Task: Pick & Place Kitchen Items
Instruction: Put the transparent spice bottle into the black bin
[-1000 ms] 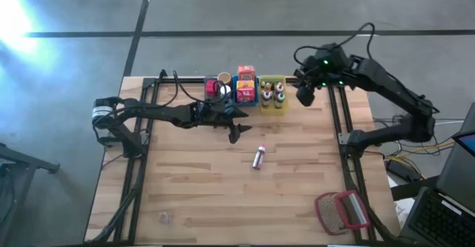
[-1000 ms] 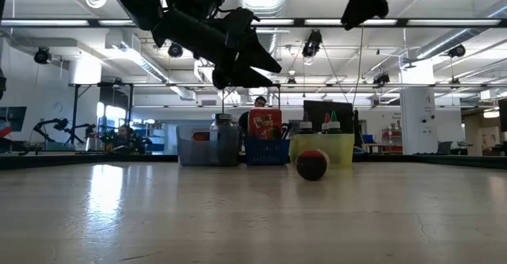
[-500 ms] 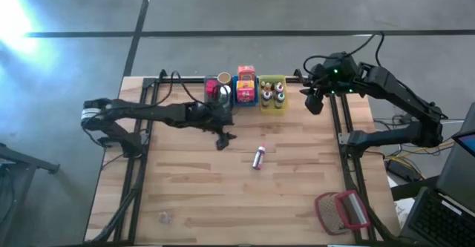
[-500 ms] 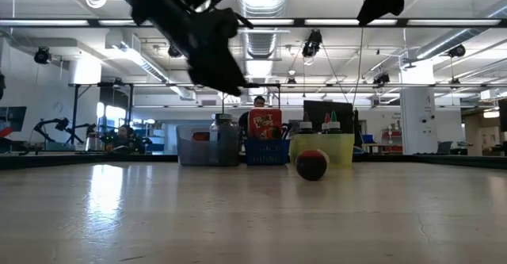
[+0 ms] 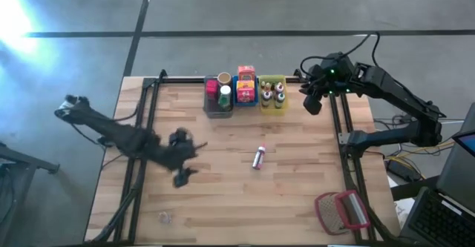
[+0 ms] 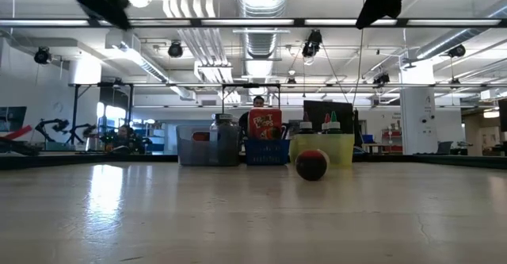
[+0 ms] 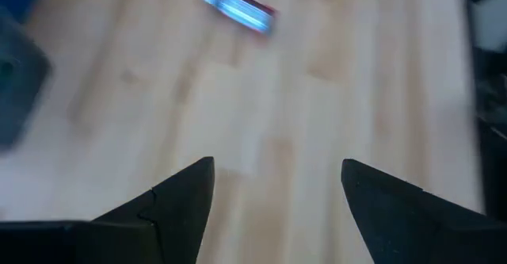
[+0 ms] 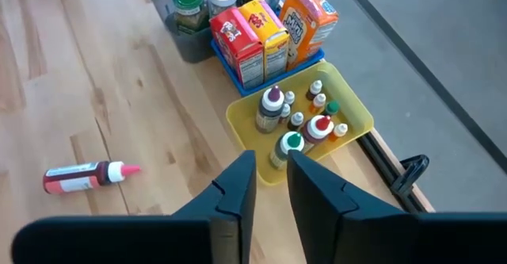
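A small pink bottle with a white cap (image 5: 258,157) lies on its side at the middle of the wooden table, with no gripper touching it; it also shows in the right wrist view (image 8: 79,177). My left gripper (image 5: 183,176) hangs open and empty over the table's left half, the bottle (image 7: 236,6) well beyond its fingers. My right gripper (image 5: 312,104) hovers high near the far right corner, beside the yellow bin (image 8: 358,113). Only a narrow gap shows between its fingers (image 8: 271,181), with nothing in it.
Three bins stand in a row at the far edge. The grey bin (image 5: 218,107) holds jars, the blue bin (image 5: 246,97) boxes and the yellow bin (image 5: 273,107) small capped bottles. A red-framed mesh object (image 5: 341,210) lies at the near right corner. Bare wood surrounds the bottle.
My left gripper has swung away from the bins, toward the table's left and near edges, and has risen; in the low view it has gone from the middle to the upper left. It stays open and empty. My right gripper has drifted slightly toward the right edge.
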Controlling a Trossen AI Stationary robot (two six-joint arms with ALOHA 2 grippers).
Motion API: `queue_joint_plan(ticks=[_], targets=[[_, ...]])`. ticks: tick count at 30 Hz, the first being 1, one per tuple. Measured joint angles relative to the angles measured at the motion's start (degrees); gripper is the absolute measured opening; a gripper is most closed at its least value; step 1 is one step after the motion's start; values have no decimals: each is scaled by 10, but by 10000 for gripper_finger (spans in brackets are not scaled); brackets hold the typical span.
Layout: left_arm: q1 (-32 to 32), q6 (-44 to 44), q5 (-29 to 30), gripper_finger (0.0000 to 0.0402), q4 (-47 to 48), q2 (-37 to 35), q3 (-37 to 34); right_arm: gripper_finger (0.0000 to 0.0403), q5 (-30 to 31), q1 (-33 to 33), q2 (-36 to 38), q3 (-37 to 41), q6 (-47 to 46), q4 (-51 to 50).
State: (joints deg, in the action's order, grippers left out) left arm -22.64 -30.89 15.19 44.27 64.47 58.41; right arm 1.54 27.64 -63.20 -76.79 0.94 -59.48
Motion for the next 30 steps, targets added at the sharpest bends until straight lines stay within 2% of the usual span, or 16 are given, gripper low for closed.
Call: queue_joint_plan(ticks=[5, 9, 15, 19, 24, 30], targets=[[-156, -103, 40, 282, 33, -9, -3, 55, 0, 0, -1, 0, 1, 0], [-261, -186, 102, 282, 33, 17, -3, 45, 0, 0, -4, 0, 1, 0], [-361, -316, 125, 282, 53, 78, -3, 36, 0, 0, -7, 0, 1, 0], [-396, -382, 99, 282, 54, 122, -3, 33, 0, 0, -6, 0, 1, 0], [-416, -465, 38, 282, 54, 169, -3, 40, 0, 0, -6, 0, 1, 0], [-426, -514, -35, 282, 53, 214, 2, 59, 0, 0, -6, 0, 2, 0]])
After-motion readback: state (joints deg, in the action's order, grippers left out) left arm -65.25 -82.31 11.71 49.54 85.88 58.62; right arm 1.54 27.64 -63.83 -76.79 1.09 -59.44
